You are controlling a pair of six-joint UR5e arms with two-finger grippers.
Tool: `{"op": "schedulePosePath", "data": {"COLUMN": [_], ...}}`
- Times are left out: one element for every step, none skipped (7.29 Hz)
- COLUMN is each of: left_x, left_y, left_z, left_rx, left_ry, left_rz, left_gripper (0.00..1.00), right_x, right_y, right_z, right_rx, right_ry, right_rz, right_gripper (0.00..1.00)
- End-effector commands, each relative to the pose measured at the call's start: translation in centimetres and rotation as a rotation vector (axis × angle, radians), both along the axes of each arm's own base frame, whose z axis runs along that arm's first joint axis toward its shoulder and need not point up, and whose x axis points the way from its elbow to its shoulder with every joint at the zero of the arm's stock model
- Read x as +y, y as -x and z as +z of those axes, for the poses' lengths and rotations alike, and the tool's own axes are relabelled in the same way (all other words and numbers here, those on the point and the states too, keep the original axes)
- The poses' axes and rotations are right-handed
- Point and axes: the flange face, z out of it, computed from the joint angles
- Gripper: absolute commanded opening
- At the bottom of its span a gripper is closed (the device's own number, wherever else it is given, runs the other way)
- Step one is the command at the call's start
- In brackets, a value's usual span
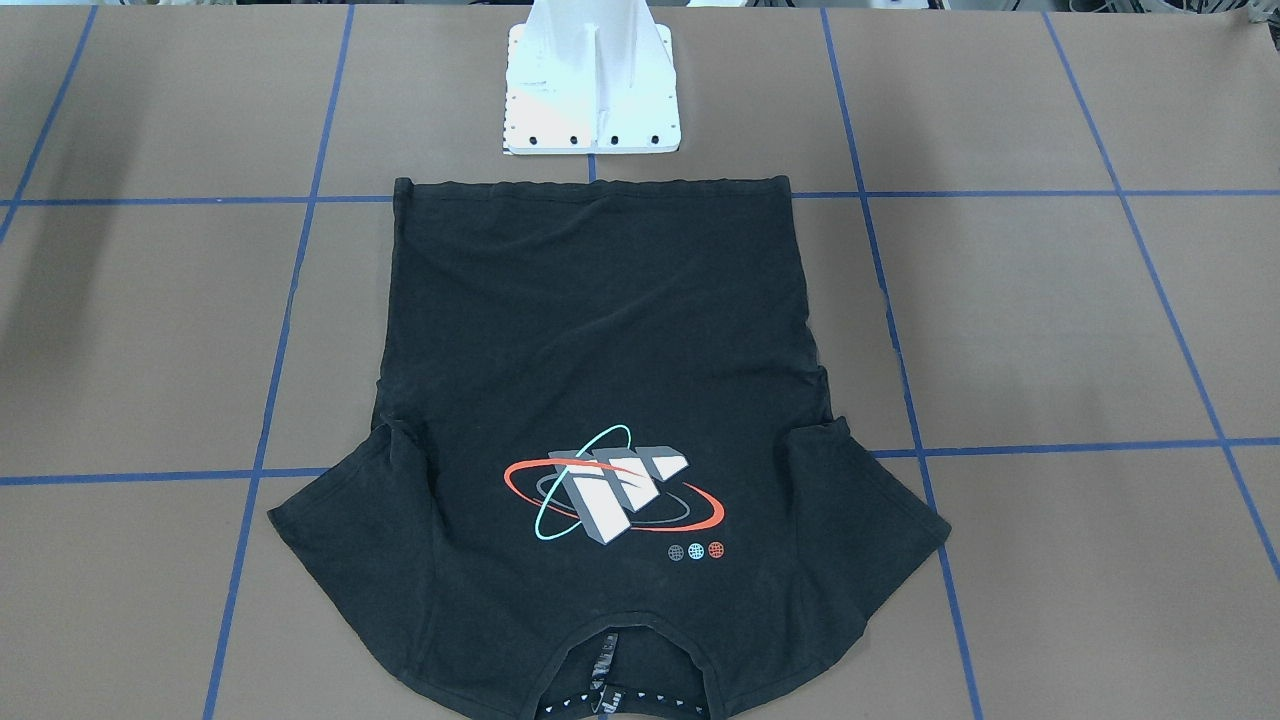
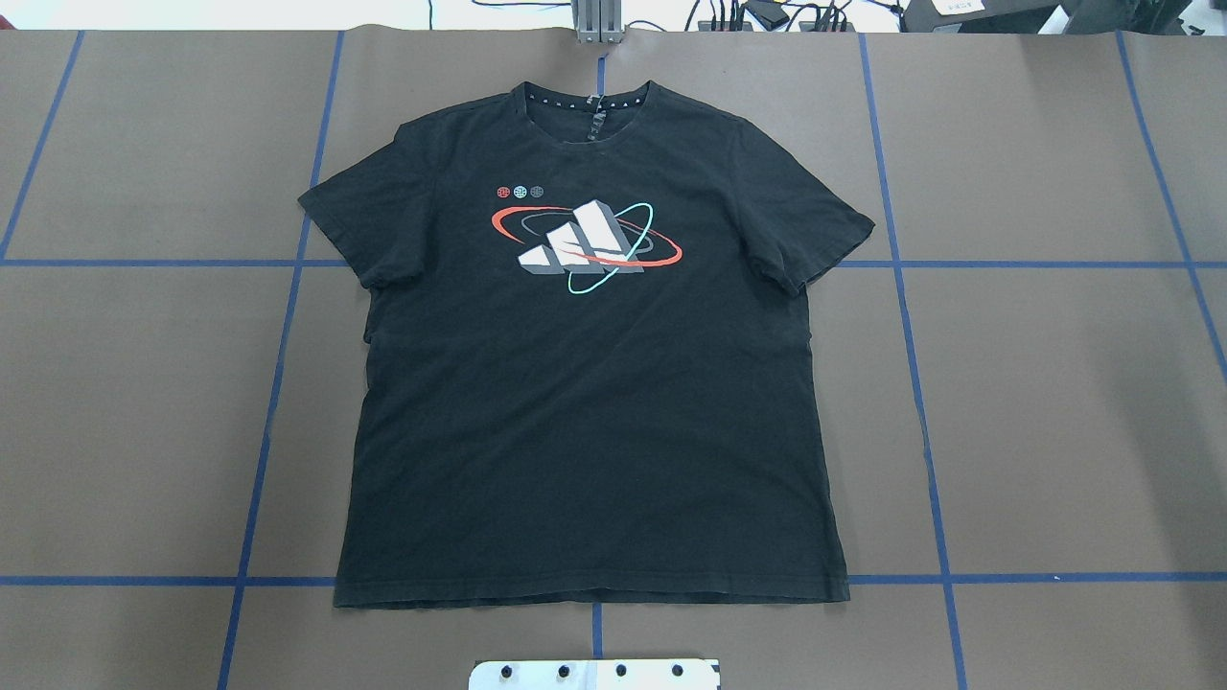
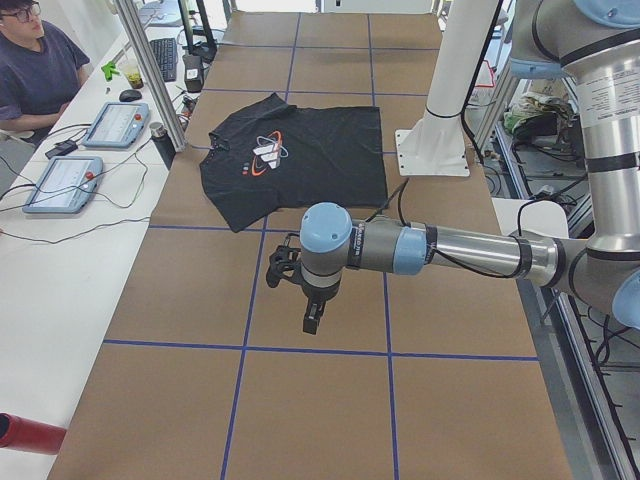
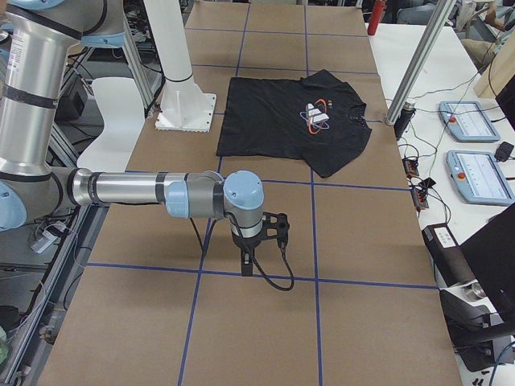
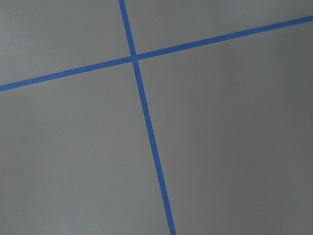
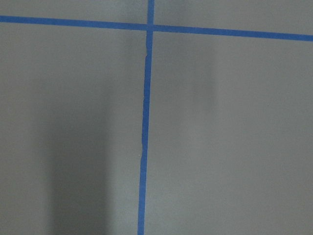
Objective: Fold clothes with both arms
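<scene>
The black T-shirt (image 2: 590,383) lies spread flat on the brown table, logo (image 2: 585,240) up, collar at the far side from the robot and hem near the base. It also shows in the front view (image 1: 600,340) and both side views (image 3: 300,160) (image 4: 282,121). My left gripper (image 3: 312,322) hangs over bare table well off the shirt's left side. My right gripper (image 4: 246,264) hangs over bare table well off its right side. Both show only in the side views, so I cannot tell whether they are open or shut. Neither touches the shirt.
The white pedestal base (image 1: 592,90) stands just behind the shirt's hem. Blue tape lines (image 5: 146,122) grid the table; both wrist views show only table and tape. An operator (image 3: 35,60) sits at a side bench with tablets (image 3: 115,122).
</scene>
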Motion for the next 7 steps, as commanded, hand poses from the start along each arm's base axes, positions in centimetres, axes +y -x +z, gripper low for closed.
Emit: {"op": "schedulePosePath", "data": {"left_x": [0.0, 0.0, -0.1, -0.4, -0.4, -0.8, -1.8], "left_y": [0.0, 0.0, 0.0, -0.1, -0.1, -0.1, -0.2], "left_z": [0.1, -0.2, -0.5, -0.7, -0.7, -1.2, -2.4], "left_rx": [0.002, 0.002, 0.003, -0.001, -0.001, 0.010, 0.012], "left_ry": [0.003, -0.004, -0.012, -0.021, -0.021, -0.030, -0.058], "left_rz": [-0.001, -0.001, -0.001, 0.000, 0.000, -0.003, -0.002], "left_gripper": [1.00, 1.00, 1.00, 1.00, 1.00, 1.00, 1.00], "right_x": [0.1, 0.1, 0.0, -0.4, -1.7, -2.3, -2.7], "right_y": [0.0, 0.0, 0.0, 0.1, 0.6, 0.8, 1.1], "right_z": [0.1, 0.1, -0.1, -0.4, -1.3, -2.1, -3.2], "right_rx": [-0.002, -0.002, -0.002, -0.004, -0.007, -0.014, -0.053], "right_ry": [0.002, 0.002, 0.000, -0.008, -0.031, -0.073, -0.153], "right_rz": [0.000, 0.000, 0.001, -0.001, -0.011, -0.018, -0.023], "right_gripper": [1.00, 1.00, 1.00, 1.00, 1.00, 1.00, 1.00]}}
